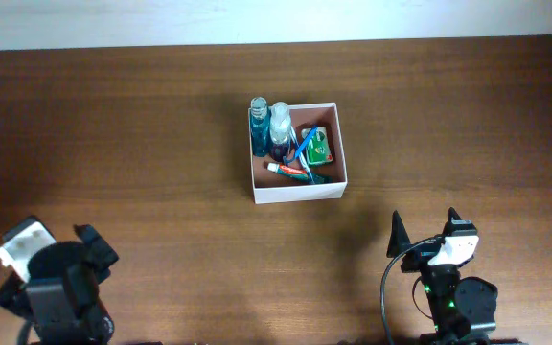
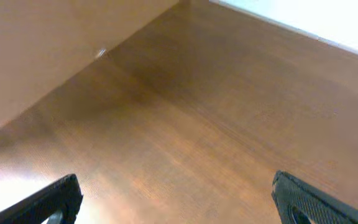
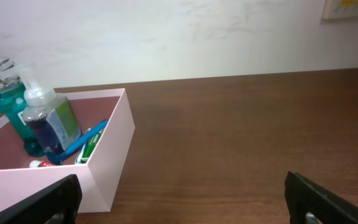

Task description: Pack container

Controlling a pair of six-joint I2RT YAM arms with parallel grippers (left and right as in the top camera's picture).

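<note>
Both arms sit back at the near edge of the surface (image 1: 113, 144), left gripper (image 2: 176, 196) and right gripper (image 1: 425, 225) spread apart, empty. The container (image 1: 300, 192) stands mid-surface, holding a teal bottle (image 1: 258, 129), a pump bottle (image 1: 280, 129), a green packet (image 1: 317, 146) and a toothbrush (image 1: 302, 159).

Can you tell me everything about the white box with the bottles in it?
The box is square, shallow cardboard, white outside and reddish-brown inside, open on top. It sits flat on the brown table, near the middle. Inside are a teal bottle, a clear pump bottle, a green packet and a blue toothbrush.

Matt cardboard container (image 1: 298, 191), wood-grain table (image 1: 113, 125)
</note>
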